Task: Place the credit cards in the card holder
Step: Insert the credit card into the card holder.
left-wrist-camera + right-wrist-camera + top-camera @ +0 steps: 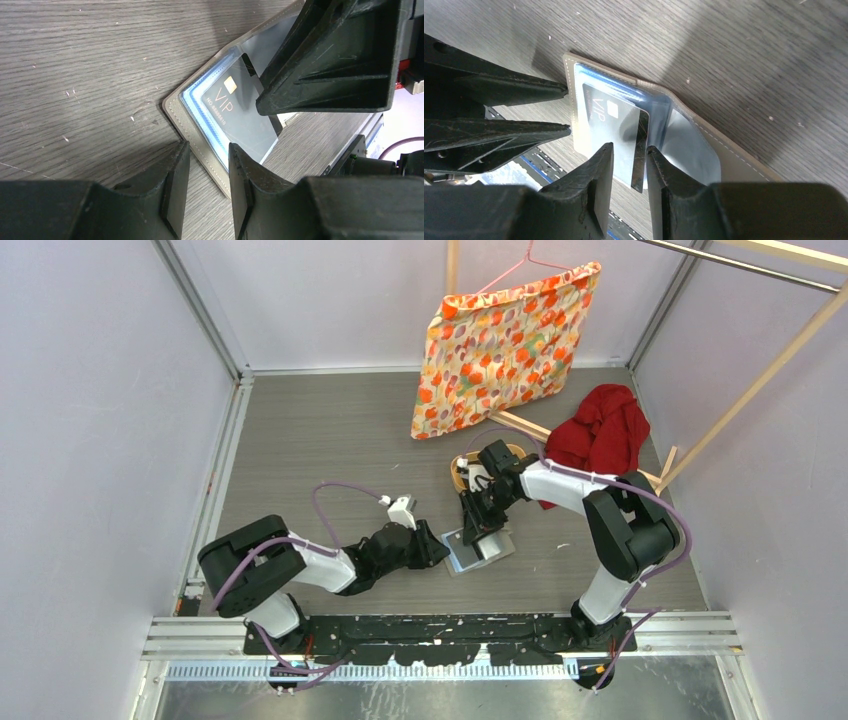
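Inside one card holder [744,162], one card [614,127]

Holder: the card holder [468,560] lies open on the table [330,430], pale inside up.
Left arm: the left gripper [437,546] sits at its left edge.
Right arm: the right gripper [484,533] points down onto it from the far side; the jaws are part open.
Back there: flowery orange cloth [505,345] hanging up, red cloth [603,430] bunched beside it.
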Robot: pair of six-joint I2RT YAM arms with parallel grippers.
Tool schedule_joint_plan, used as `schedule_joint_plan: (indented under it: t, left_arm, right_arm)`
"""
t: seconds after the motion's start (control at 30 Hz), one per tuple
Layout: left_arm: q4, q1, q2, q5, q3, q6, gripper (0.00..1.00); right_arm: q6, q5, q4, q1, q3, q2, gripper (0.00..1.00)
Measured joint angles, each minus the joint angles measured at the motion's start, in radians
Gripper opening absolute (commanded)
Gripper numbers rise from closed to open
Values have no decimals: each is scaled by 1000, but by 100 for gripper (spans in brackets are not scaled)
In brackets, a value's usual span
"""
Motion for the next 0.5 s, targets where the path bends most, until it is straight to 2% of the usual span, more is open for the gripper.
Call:
schedule_joint_plan:
  t: [0.23, 0.5]
  left_arm:
    - [-1, 0, -1, -1, 0, 0, 36]
    - [-23, 0, -43, -2, 0, 4, 38]
  right_arm:
    - [-2, -73, -23, -7, 4, 0, 43]
    - [-74, -58, -81, -10, 38, 0, 52]
